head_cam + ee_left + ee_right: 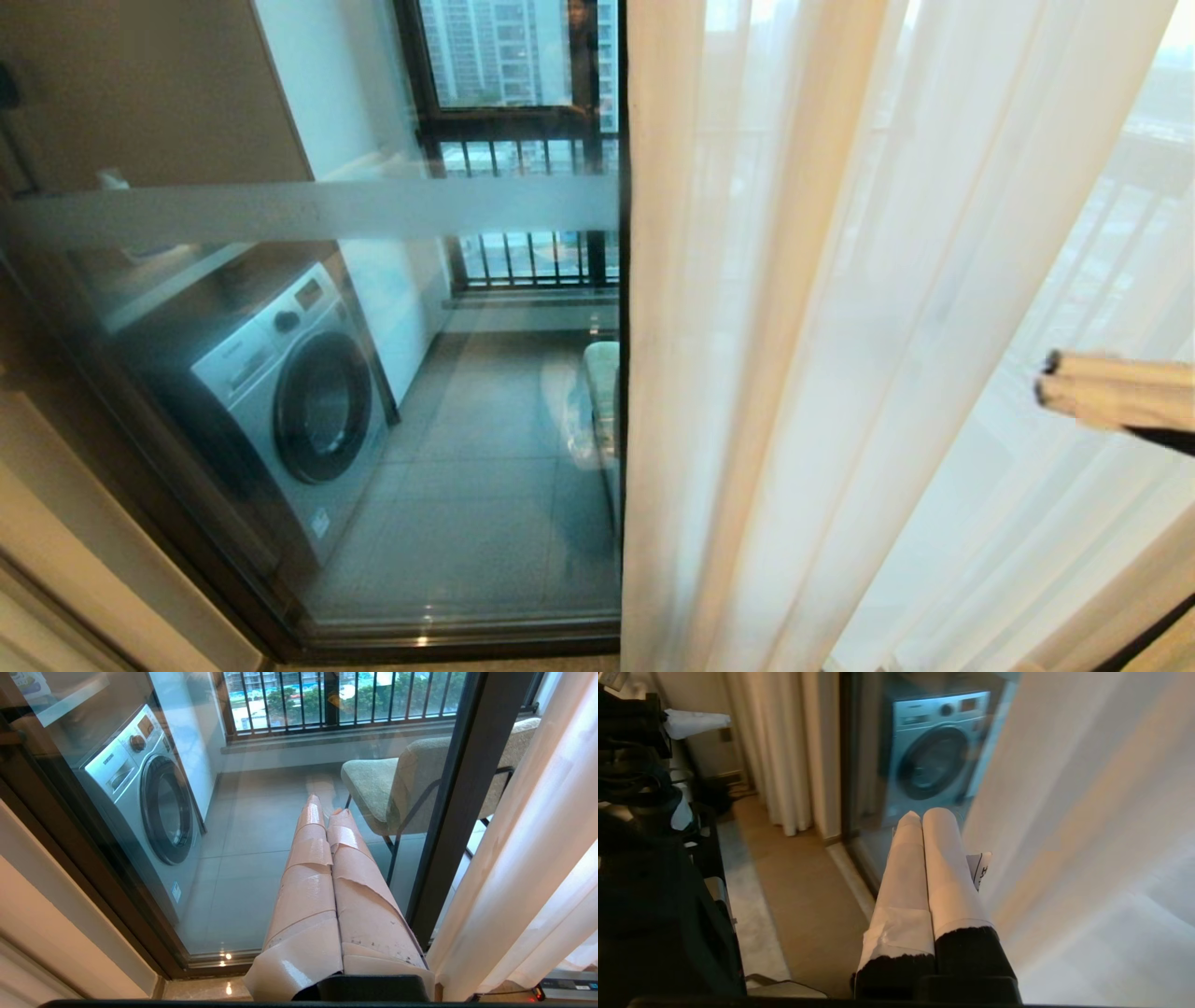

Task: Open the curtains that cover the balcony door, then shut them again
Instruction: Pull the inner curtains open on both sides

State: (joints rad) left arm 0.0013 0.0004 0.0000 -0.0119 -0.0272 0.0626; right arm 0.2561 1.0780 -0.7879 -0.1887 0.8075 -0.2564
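The curtains (794, 373) are being approached from the right by the right claw (1050, 378), pressed together; next, the fabric edge must be caught and drawn aside.

White sheer curtains (896, 355) hang pleated over the frame's right half; the dark-framed balcony door (373, 392), frosted-banded, shows uncovered at left.

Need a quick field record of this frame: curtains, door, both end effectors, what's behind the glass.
curtains: white sheer covers right part of door
balcony door: glass pane on the left uncovered, frosted band across it
right end effector: shut, empty, in front of sheer, entering from the right
left end effector: shut, empty, pointing at the glass
behind glass: washing machine, chair
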